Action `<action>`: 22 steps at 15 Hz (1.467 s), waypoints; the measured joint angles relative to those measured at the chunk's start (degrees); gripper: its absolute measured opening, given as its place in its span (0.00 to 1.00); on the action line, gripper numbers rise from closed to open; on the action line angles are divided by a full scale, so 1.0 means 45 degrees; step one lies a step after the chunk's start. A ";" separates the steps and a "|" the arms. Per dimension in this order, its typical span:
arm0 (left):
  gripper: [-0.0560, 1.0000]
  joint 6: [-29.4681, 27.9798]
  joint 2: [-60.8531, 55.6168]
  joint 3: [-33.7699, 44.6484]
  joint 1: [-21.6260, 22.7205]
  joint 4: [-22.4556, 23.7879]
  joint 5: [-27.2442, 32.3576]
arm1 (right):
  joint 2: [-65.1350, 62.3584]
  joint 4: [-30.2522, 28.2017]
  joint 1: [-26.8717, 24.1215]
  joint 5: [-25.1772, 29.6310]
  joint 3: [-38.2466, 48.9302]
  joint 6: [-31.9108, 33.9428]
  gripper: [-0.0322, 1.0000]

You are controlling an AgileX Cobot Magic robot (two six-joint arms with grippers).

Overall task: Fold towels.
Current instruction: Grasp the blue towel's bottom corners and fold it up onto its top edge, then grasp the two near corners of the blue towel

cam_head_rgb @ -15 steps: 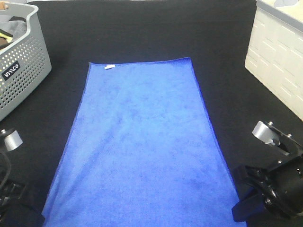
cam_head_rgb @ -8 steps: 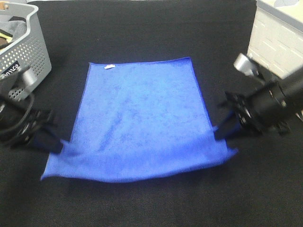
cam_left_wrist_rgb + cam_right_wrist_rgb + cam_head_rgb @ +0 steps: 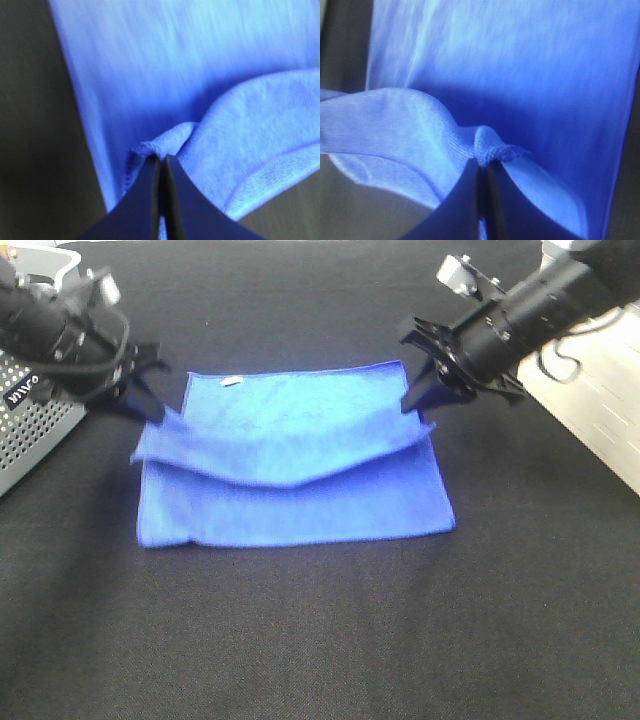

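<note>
On the black table (image 3: 320, 650) the blue towel (image 3: 300, 510) lies half folded. Its two lifted corners are pinched, one by the left gripper (image 3: 152, 412) and one by the right gripper (image 3: 417, 403), near the far edge. Next, I judge, both must lower them evenly onto the far corners, then release.

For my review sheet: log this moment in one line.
towel: half folded | left gripper: shut on corner | right gripper: shut on corner | middle: sagging
</note>
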 joint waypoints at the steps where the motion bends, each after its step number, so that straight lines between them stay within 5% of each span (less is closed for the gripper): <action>1: 0.05 0.0000 0.0522 -0.0879 0.0115 0.0000 -0.0013 | 0.0637 -0.0306 0.0000 0.0013 -0.1019 0.0306 0.03; 5: 0.05 0.0000 0.2890 -0.3896 0.0178 0.0013 -0.0089 | 0.3259 -0.1146 -0.0051 0.0267 -0.5386 0.1235 0.03; 9: 0.05 0.0013 0.4316 -0.5870 0.0178 0.0013 -0.1681 | 0.5399 -0.1324 -0.0420 0.0369 -0.8798 0.1490 0.03; 14: 0.06 0.0153 0.5946 -0.6965 0.0178 0.0013 -0.3412 | 0.7016 -0.1961 -0.0458 -0.0535 -1.0301 0.1566 0.05; 15: 0.12 0.0153 0.5997 -0.7016 0.0153 0.0013 -0.3705 | 0.7041 -0.1999 -0.0458 -0.0726 -1.0301 0.1566 0.14; 19: 0.64 0.0191 0.6010 -0.7041 0.0153 0.0013 -0.4151 | 0.7041 -0.1986 -0.0458 -0.0866 -1.0313 0.1566 0.69; 22: 0.74 0.0191 0.6010 -0.7041 0.0178 0.0102 -0.2419 | 0.6621 -0.2394 -0.0458 0.0942 -1.0339 0.1566 0.77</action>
